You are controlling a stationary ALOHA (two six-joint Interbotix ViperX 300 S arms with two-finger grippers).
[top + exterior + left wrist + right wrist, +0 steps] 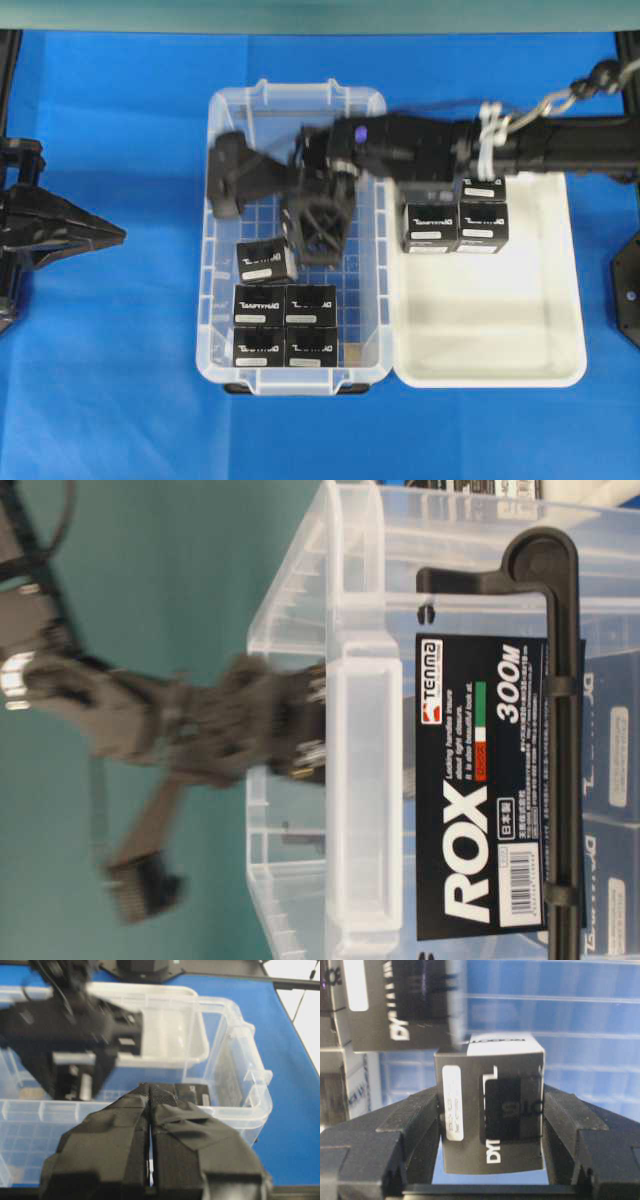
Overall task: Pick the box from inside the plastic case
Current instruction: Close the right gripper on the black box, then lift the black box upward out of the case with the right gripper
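Black fingers of the right gripper (490,1125) press on both sides of the box (490,1110), pinching it at the centre of the wrist frame. Overhead, this gripper (318,232) is inside the plastic case (222,350), mid-frame. At left edge, the left gripper (110,236) is pressed together.

Both arms matte black throughout: right arm (540,145) bound with white cable ties, trailing a braided cable; left gripper (150,1105) fingers wrapped in black tape, seams visible.
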